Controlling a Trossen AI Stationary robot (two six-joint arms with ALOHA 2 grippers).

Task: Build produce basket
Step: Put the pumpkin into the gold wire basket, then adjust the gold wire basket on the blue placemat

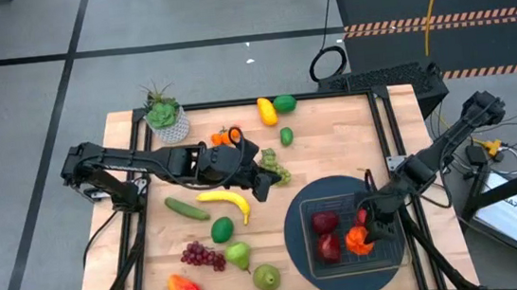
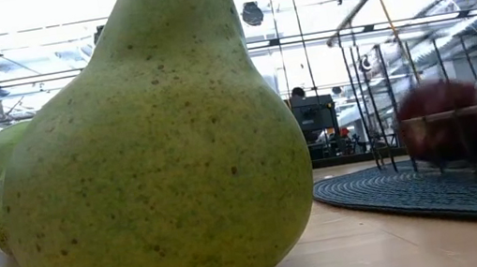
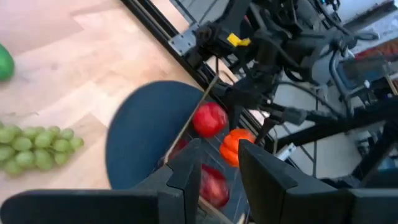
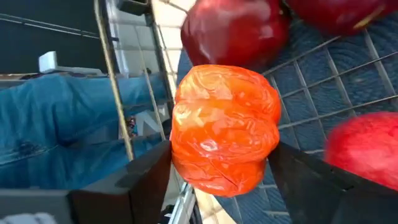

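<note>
The dark wire basket (image 1: 349,241) sits on a round blue mat (image 1: 296,219) at the table's right near side. It holds three red fruits (image 1: 325,222) and an orange toy pepper (image 1: 357,241). My right gripper (image 1: 371,224) reaches into the basket and is opening around the pepper (image 4: 224,127). My left gripper (image 1: 262,179) is mostly closed, with nothing to be seen in it; it hovers mid-table beside the green grapes (image 1: 279,172), with its fingers (image 3: 186,171) pointing toward the basket (image 3: 186,130). Other produce lies spread over the table. My right gripper has the orange pepper between its two fingers, one finger (image 4: 146,171) on each side of its body (image 4: 186,155). The pepper sits inside the basket above the mesh floor (image 4: 323,93), next to the red fruits. Whether it rests on the mesh cannot be told.
On the table's left half lie a banana (image 1: 224,201), a cucumber (image 1: 187,208), a lime (image 1: 222,229), purple grapes (image 1: 203,256) and two pears (image 1: 266,277). One pear (image 2: 146,147) fills the low view. A potted plant (image 1: 166,116) and a yellow pepper (image 1: 267,111) stand at the far edge.
</note>
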